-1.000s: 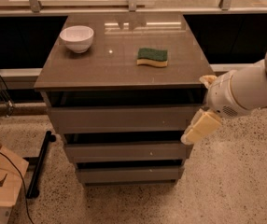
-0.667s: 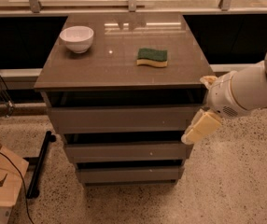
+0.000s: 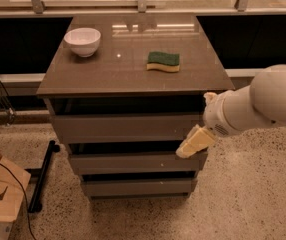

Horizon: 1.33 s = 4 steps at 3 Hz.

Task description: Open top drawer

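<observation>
The top drawer (image 3: 125, 129) is the widest grey-brown front, just under the cabinet's tabletop (image 3: 133, 69), with a dark gap above it. Two narrower drawer fronts sit below it. My gripper (image 3: 203, 120) is at the right end of the top drawer's front, on the white arm (image 3: 263, 104) coming in from the right. One cream finger (image 3: 195, 142) points down-left over the drawer's lower right corner. The other (image 3: 210, 97) shows as a small nub near the tabletop's edge. The two stand apart, so the gripper is open and holds nothing.
A white bowl (image 3: 82, 40) stands at the tabletop's back left and a green-and-yellow sponge (image 3: 163, 61) lies right of centre. A cardboard box (image 3: 0, 194) and a black bar (image 3: 42, 176) are on the floor to the left. A dark wall with a rail runs behind.
</observation>
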### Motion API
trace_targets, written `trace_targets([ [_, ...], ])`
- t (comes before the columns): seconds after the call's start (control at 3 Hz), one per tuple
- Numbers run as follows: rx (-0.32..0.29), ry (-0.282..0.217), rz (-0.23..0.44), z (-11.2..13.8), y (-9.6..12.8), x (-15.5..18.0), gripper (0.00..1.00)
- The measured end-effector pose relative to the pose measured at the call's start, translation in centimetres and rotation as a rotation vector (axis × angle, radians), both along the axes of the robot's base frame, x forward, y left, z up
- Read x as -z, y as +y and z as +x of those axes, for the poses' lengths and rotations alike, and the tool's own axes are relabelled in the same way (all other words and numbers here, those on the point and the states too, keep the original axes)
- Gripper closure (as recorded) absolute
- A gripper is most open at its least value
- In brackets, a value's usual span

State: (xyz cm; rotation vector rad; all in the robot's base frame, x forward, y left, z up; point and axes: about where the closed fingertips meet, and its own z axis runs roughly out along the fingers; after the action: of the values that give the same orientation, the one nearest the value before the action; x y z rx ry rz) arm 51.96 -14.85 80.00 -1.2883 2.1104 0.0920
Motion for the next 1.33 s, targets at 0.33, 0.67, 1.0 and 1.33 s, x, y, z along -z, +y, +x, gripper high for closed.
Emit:
trace_targets([
  [0.33,0.042,0.003,0.034,0.8,0.2,2.7,0.00],
  [0.67,0.054,-0.005,0.082,2.6,0.4,4.9,0.00],
  [1.0,0.062,-0.002,0.125,5.1,0.9,7.3,0.00],
  [1.33,0.046,0.014,0.151,8.0,1.7,9.6,0.00],
])
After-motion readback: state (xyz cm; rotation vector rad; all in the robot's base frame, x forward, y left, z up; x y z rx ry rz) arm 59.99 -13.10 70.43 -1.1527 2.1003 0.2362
